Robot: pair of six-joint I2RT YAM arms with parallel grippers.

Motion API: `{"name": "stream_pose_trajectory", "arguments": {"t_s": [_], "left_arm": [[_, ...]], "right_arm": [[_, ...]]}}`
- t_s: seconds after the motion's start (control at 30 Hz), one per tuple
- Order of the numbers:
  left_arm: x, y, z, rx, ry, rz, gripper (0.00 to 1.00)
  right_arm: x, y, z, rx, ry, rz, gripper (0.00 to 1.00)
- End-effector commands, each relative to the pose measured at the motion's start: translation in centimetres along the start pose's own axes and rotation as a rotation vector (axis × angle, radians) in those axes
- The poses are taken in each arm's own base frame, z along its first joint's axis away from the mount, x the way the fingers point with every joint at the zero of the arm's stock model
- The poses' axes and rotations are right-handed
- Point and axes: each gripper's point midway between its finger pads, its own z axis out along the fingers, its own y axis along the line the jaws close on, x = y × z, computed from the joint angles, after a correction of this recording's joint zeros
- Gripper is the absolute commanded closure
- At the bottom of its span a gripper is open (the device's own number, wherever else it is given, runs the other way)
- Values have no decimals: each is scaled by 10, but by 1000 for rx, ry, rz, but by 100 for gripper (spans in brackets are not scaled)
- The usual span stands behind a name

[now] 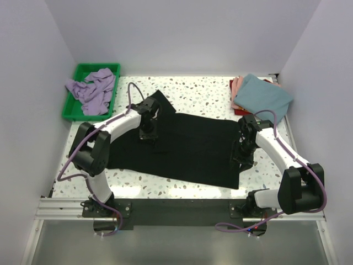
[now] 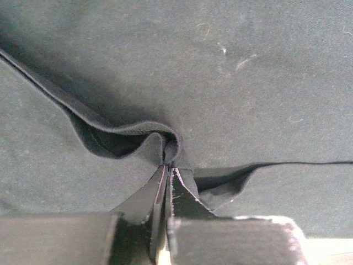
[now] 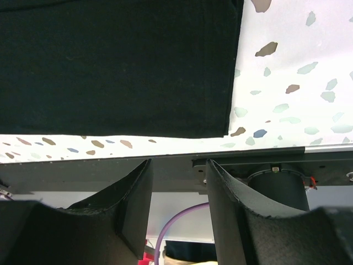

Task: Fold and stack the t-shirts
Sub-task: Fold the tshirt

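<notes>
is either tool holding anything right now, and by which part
The left tool is shut on the black t-shirt, pinching a raised fold of a hemmed edge. The right tool stands open, holding nothing.

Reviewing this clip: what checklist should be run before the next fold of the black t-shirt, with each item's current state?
1. Left gripper shut on a pinch of the black t-shirt: ok.
2. Right gripper holding the shirt too: not ok; it is open with nothing between its fingers, near the shirt's near right corner.
3. Shirt lying flat: not ok; cloth puckers at the left pinch and a flap pokes out at the far left.
4. Layers caught in the left pinch: cannot tell.
5. Lavender t-shirt in the green tray, apart from the black shirt: ok.
</notes>
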Motion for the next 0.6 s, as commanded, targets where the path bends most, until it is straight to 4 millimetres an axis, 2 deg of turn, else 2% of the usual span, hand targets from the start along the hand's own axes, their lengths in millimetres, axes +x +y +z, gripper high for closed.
{"name": "stream_pose_trajectory", "arguments": {"t_s": [0.0,0.07,0.1,0.2,0.33,0.43,0.5,0.57], "left_arm": [[-16,-13,-7,22,-38,39,94],[-20,-18,-7,24,-43,34,87],[-20,-18,-7,24,-38,32,77],[-24,-24,-9,30,-45,17,59],[-35,-31,-21,56,-90,-19,52],[-53,-41,-46,110,-177,-55,49],[-70,-50,-72,166,-269,-77,45],[-79,-60,-97,246,-325,-89,42]], "right_arm": [[4,1,0,-6,20,-16,53],[3,1,0,-6,17,-16,53],[3,1,0,-5,16,-16,53],[2,1,-1,-4,14,-18,53],[0,1,-2,-3,9,-17,53],[-2,2,-5,-3,-8,-22,53],[-7,4,-10,-14,-36,-33,53],[-11,5,-16,-25,-69,-42,53]]}}
